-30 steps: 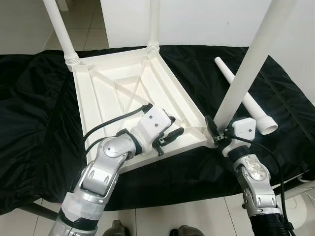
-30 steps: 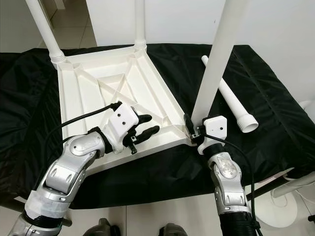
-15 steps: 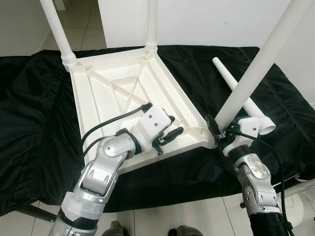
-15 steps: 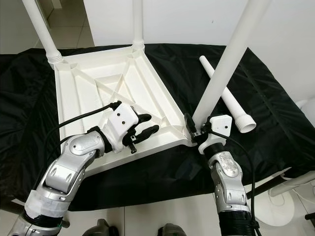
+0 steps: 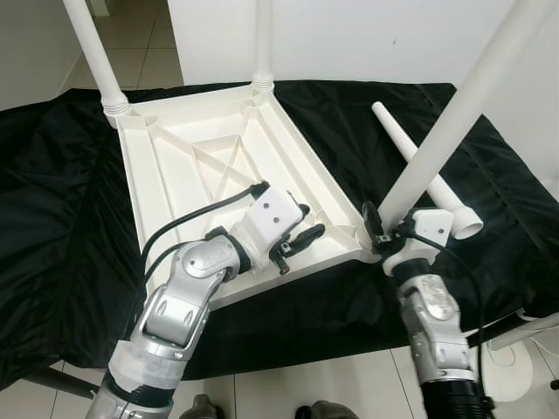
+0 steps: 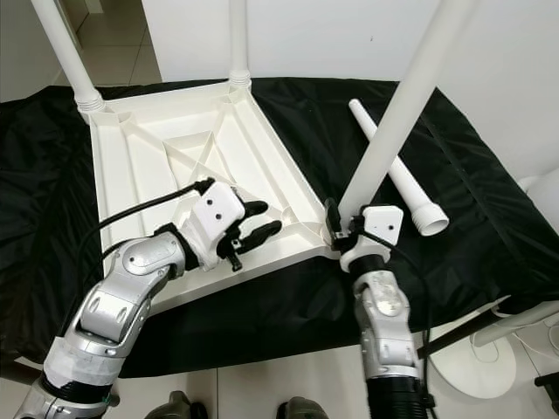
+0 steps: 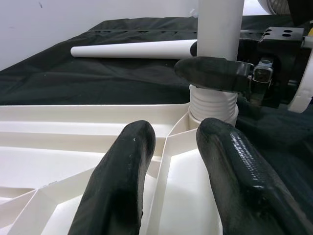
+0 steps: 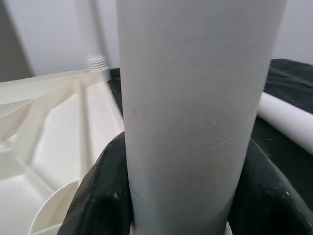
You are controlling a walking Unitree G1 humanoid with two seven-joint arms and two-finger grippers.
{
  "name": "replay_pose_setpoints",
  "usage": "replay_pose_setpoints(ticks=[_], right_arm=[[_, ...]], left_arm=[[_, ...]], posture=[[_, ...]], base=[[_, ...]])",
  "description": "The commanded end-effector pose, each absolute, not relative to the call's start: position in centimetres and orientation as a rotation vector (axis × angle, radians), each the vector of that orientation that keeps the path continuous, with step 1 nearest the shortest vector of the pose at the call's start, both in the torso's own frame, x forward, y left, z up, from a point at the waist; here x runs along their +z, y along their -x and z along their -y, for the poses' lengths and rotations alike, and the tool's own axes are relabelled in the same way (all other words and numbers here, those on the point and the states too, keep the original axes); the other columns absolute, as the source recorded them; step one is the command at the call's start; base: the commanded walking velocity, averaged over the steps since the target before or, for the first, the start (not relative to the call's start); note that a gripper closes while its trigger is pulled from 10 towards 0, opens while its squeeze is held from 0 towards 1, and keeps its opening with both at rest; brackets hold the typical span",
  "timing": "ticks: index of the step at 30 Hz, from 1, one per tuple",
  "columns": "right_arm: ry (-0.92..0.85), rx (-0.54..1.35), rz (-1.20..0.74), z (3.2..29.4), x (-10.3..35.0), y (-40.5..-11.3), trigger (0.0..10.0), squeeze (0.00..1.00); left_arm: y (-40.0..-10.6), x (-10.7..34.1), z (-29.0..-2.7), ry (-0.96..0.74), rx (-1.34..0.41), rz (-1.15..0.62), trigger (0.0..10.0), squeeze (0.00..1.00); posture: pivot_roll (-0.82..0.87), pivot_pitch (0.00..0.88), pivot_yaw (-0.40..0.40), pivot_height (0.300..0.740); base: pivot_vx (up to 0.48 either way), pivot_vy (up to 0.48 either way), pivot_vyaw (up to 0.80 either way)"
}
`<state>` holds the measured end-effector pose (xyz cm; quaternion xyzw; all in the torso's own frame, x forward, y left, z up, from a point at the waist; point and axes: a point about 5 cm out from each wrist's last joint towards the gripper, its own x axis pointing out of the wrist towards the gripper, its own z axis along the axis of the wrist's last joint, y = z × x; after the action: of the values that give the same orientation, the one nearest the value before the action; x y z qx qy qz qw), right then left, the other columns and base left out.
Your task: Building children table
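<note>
Right gripper [image 5: 382, 234] clamps the leaning leg [image 5: 454, 113] in the tabletop [image 5: 175, 175] corner (left gripper [image 5: 301, 240] hovers, parted)

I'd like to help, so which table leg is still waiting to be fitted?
Find the white upturned tabletop on the black cloth. To its right, beyond the leg that the right gripper clasps, one loose leg lies flat on the cloth. The other legs stand up from the corners.

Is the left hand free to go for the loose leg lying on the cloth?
Probably not directly. The left hand is open and holds nothing, but the loose leg lies beyond the tilted leg that the right hand grips at the tabletop corner, so that leg and arm stand in the way.
</note>
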<state>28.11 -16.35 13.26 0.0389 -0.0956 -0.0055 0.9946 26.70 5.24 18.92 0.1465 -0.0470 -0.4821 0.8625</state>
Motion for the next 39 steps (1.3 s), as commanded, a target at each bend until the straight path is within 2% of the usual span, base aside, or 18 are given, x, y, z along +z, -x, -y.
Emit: replay_pose_setpoints(ticks=[1,8,16,34,35,39], right_arm=[[-0.074,-0.072,0.083,15.9,11.0,-27.7,10.0,0.00],[-0.114,-0.166,0.085,14.7,11.0,-27.6,10.0,0.00],[-0.111,-0.191,0.075,13.9,11.1,-27.7,10.0,0.00],[-0.070,-0.233,0.089,13.8,12.1,-28.3,10.0,0.00],[-0.082,-0.214,0.104,13.9,12.4,-28.4,10.0,0.19],[-0.091,-0.201,0.114,14.0,12.5,-28.4,10.0,0.19]], left_arm=[[-27.0,19.5,-5.4,-0.312,-0.926,0.132,10.0,0.00],[-27.0,19.6,-5.5,-0.308,-0.924,0.134,10.0,0.00],[-26.9,19.5,-5.4,-0.310,-0.928,0.137,10.0,0.00],[-26.9,19.6,-5.4,-0.316,-0.928,0.142,10.0,0.00],[-26.9,19.6,-5.4,-0.316,-0.929,0.143,10.0,0.00],[-26.9,19.6,-5.4,-0.316,-0.929,0.143,10.0,0.00]], posture=[[-0.08,0.067,0.013,0.740],[-0.07,0.057,0.009,0.740],[-0.07,0.044,0.005,0.740],[-0.07,0.019,-0.003,0.740],[-0.07,0.019,-0.003,0.740],[-0.07,0.019,-0.003,0.740]], base=[[0.000,0.000,0.00],[0.000,0.000,0.00],[0.000,0.000,0.00],[0.000,0.000,0.00],[0.000,0.000,0.00],[0.000,0.000,0.00]])
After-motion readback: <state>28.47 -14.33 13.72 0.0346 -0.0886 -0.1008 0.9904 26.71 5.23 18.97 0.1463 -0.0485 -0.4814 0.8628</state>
